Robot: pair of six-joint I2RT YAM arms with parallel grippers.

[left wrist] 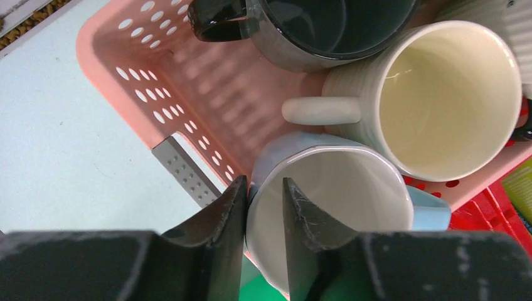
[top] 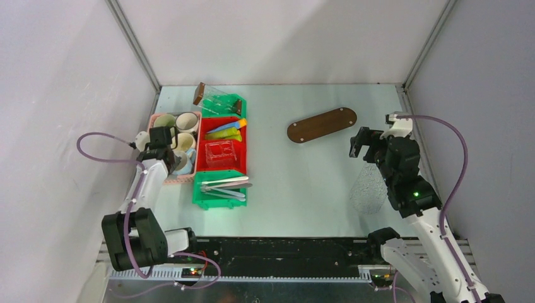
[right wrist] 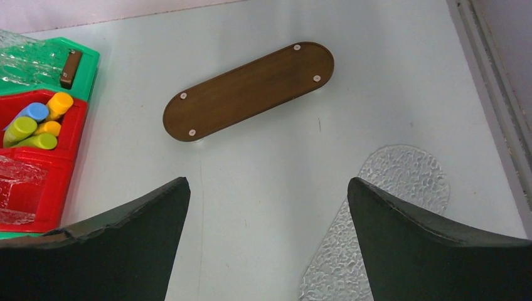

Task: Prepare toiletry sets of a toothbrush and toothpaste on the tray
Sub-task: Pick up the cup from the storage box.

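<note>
My left gripper (left wrist: pixel 265 182) hangs over the pink basket (left wrist: pixel 207 88) of mugs. Its jaws straddle the near rim of the pale blue mug (left wrist: pixel 332 207), one finger against the outer wall, the other inside with a gap still showing. A cream mug (left wrist: pixel 452 100) and a dark mug (left wrist: pixel 313 31) stand beside it. The oval wooden tray (top: pixel 322 124) lies bare at mid-table. Toothpaste tubes (top: pixel 227 131) lie in the red bin and pale toothbrushes (top: pixel 224 186) in the near green bin. My right gripper (right wrist: pixel 268 188) hovers wide open, holding nothing, near the tray (right wrist: pixel 248 91).
A clear textured oval plate (right wrist: pixel 401 182) lies on the table under my right arm. A far green bin (top: pixel 224 102) holds clear plastic and a brown piece. The red bin (top: pixel 221 154) also holds a clear box. Enclosure walls close in on both sides.
</note>
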